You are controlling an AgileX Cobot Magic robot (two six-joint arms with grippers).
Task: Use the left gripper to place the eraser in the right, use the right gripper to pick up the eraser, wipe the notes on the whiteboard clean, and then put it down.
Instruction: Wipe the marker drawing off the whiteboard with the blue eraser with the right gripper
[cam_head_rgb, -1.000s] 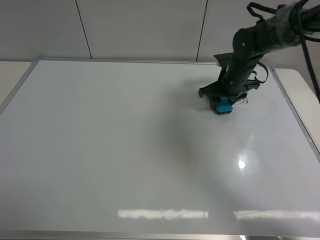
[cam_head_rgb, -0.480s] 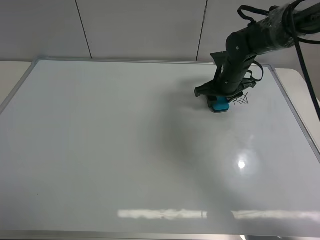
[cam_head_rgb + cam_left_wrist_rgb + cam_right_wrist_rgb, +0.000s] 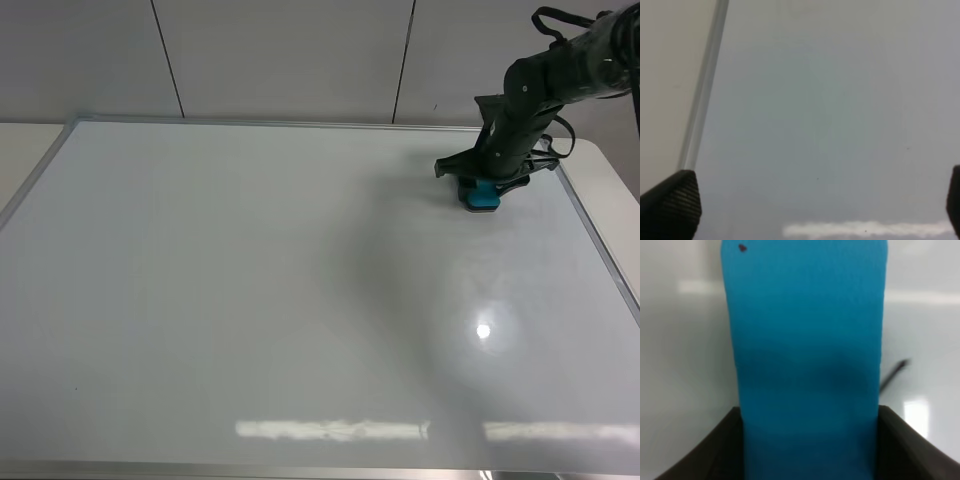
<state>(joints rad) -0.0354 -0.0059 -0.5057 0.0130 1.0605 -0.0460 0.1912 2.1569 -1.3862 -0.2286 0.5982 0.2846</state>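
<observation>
My right gripper (image 3: 478, 180) is shut on the teal-blue eraser (image 3: 482, 196) and presses it flat on the whiteboard (image 3: 250, 280) near its far right corner. In the right wrist view the eraser (image 3: 807, 340) fills the middle between the two dark fingers (image 3: 722, 452). One short dark stroke of the notes (image 3: 892, 374) shows beside the eraser. The rest of the notes is hidden or gone. My left gripper (image 3: 812, 205) is open and empty above the board's left edge; it is out of the exterior view.
The board's silver frame (image 3: 590, 235) runs close to the right of the eraser, and also shows in the left wrist view (image 3: 702, 95). A beige table edge (image 3: 615, 190) lies beyond it. Light glare (image 3: 483, 329) sits on the board.
My right gripper slid the eraser to the right and toward the far edge, over where the scribble was. The scribble no longer shows in the exterior view.
</observation>
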